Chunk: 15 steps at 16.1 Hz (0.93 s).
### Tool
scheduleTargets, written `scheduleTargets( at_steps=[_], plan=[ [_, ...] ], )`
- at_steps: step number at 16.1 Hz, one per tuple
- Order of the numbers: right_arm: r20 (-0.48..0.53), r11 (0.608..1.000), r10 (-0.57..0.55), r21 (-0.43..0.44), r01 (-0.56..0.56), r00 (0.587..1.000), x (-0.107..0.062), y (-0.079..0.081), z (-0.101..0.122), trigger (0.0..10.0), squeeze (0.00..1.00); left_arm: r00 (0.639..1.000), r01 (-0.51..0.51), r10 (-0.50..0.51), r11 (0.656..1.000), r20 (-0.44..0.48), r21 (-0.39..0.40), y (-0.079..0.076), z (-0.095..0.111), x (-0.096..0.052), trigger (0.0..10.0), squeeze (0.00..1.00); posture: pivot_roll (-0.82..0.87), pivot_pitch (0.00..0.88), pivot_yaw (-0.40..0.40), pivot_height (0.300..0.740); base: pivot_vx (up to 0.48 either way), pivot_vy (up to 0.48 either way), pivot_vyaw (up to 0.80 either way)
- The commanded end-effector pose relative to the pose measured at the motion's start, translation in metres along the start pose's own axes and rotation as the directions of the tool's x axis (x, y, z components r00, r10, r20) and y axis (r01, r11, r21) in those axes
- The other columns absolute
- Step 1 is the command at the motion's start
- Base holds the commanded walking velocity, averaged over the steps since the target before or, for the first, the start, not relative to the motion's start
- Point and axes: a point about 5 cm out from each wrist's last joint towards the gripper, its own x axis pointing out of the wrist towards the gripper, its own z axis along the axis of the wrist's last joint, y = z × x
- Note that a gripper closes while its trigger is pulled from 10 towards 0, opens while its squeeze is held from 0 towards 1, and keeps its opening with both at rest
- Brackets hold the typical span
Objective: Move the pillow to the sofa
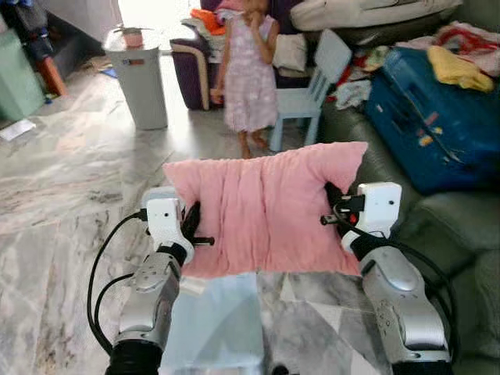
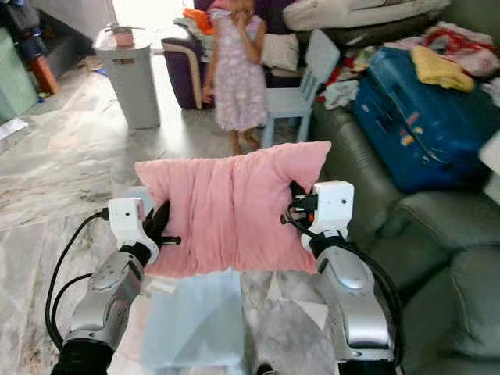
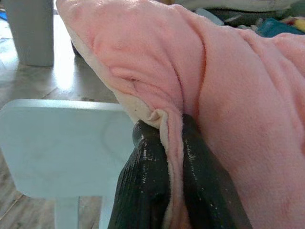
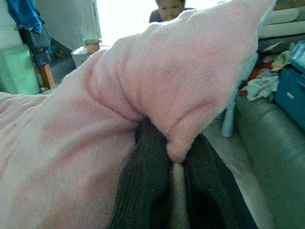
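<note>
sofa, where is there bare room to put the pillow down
Bare green cushions on the sofa beside the right hand, below the blue suitcase. Further back, the suitcase and clothes crowd it. Both hands grip the pillow.

Left tool pinching a fold of the pink pillow between both black fingers; pale blue chair beneath.

The pillow is showing soft, fuzzy pink fleece bunching between matt black ribbed fingers, above glossy marble floor.
</note>
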Motion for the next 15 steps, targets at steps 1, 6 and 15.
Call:
scheduleTargets(
  at_steps=[1, 6, 15],
  plan=[
    [0.034, 1.0, 0.011, 0.0, -0.011, 0.999, 0.0, 0.0011, 0.009, 10.0, 0.0, 1.0, 0.023, -0.023, 1.0, 0.014, 0.0, -0.0059, 0.0046, 0.0018, 10.0, 0.0, -0.16, 0.0, 0.012, 0.74, -0.281, 0.0, 0.0],
    [0.032, 1.0, 0.009, 0.0, -0.009, 0.999, -0.0001, 0.0008, 0.0096, 10.0, 0.0, 1.0, 0.025, -0.025, 1.0, 0.011, -0.002, -0.0071, 0.0044, 0.0018, 10.0, 0.0, -0.16, 0.0, 0.013, 0.74, -0.281, 0.0, 0.0],
    [0.033, 1.0, 0.006, 0.003, -0.006, 0.999, 0.0004, 0.0011, 0.01, 10.0, 0.0, 1.0, 0.026, -0.026, 1.0, 0.01, -0.006, -0.0073, 0.006, 0.0036, 10.0, 0.0, -0.16, 0.0, 0.021, 0.74, -0.282, 0.0, 0.0]
  ],
)
